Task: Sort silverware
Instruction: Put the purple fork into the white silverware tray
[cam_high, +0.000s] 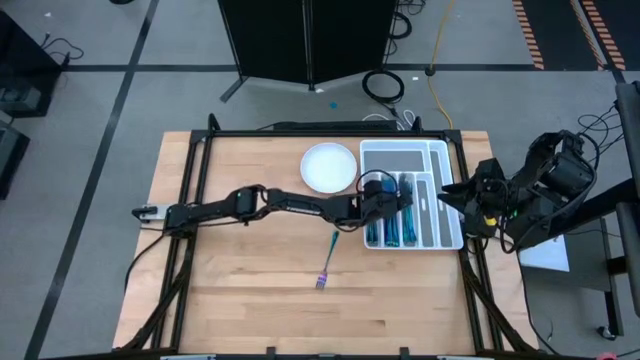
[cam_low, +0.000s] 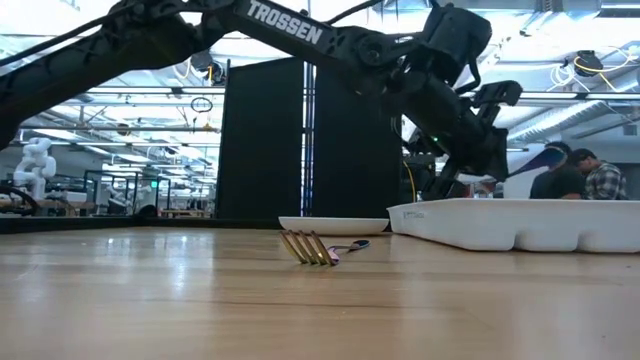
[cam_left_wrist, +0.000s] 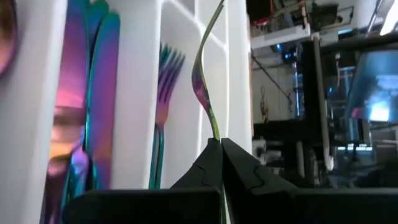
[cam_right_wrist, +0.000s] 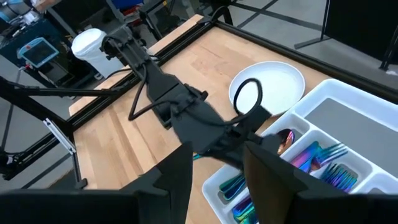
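My left gripper (cam_high: 385, 196) reaches over the white compartmented tray (cam_high: 445, 232) and is shut on one slim iridescent piece of silverware (cam_left_wrist: 201, 78), seen edge-on; fork or spoon, I cannot tell. The tray's compartments hold more silverware: forks (cam_left_wrist: 163, 93) and flat pieces (cam_left_wrist: 87, 93) lying along them. One fork (cam_high: 327, 262) lies flat on the wooden table, near side of the tray, its tines (cam_low: 305, 247) toward the near edge. My right gripper (cam_right_wrist: 217, 180) waits open just off the tray's right side (cam_high: 470, 200). My left gripper pinches the piece's handle (cam_left_wrist: 215, 129) between its two shut fingers (cam_left_wrist: 239, 165). The piece runs on lengthwise past the fingertips, its curved neck and head out ahead of them. It is lifted clear, above the tray's compartments.
A round white plate (cam_high: 329, 167) sits on the table just left of the tray, toward the far edge. Black frame rails (cam_high: 190, 200) run along the table's sides. Bare wood spreads over the near half of the table (cam_high: 260, 300). People show in the room beyond (cam_low: 575, 172).
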